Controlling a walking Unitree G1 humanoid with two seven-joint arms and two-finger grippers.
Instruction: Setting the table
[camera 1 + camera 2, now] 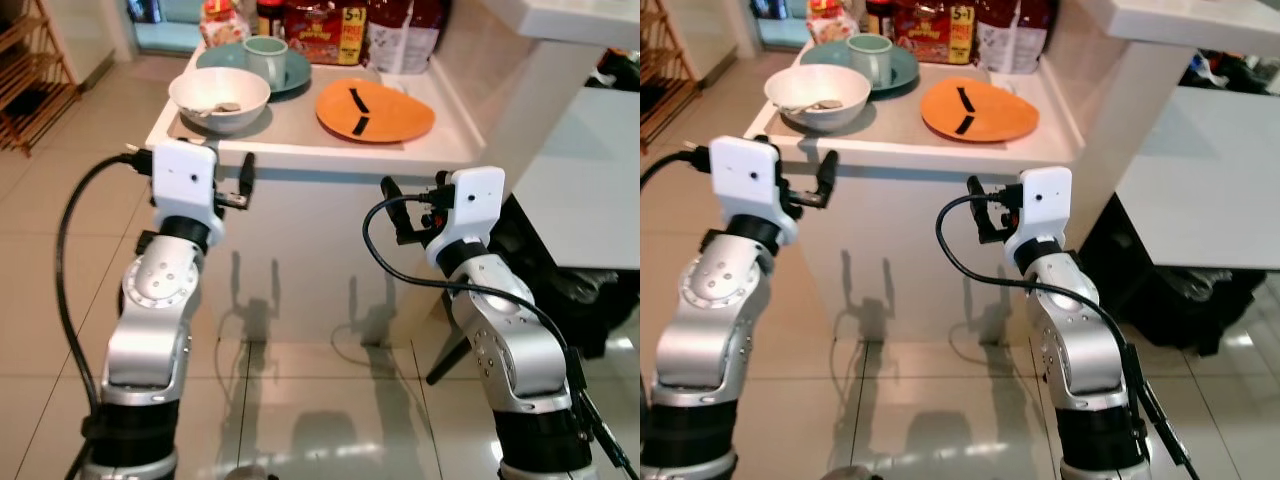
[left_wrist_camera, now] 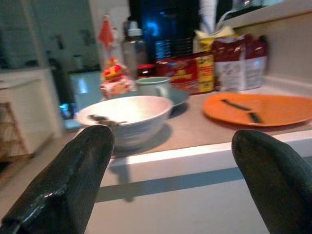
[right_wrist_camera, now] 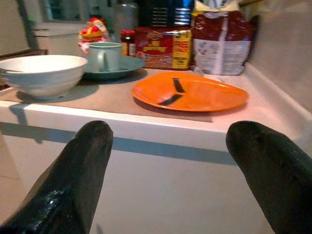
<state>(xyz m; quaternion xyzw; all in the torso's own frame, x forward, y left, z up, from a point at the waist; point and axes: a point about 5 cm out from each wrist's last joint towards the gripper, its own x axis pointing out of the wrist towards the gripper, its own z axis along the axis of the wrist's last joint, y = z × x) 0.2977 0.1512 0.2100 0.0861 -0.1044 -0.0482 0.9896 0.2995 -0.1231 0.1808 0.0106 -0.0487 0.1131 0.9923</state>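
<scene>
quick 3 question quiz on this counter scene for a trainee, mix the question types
1. True or false: the mug stands on the teal plate.
2. Multiple choice: which dish lies closest to the right hand? A) white bowl B) orange plate C) teal plate
3. Fill in the word: both the left hand and the right hand have their fingers ____ and hold nothing.

Key
1. True. The mug sits on the teal plate at the back of the counter.
2. B. The orange plate, with two dark strips on it, lies on the counter's right part, above the right hand.
3. Open. Both wrist views show the fingers wide apart, in front of the counter edge.
</scene>
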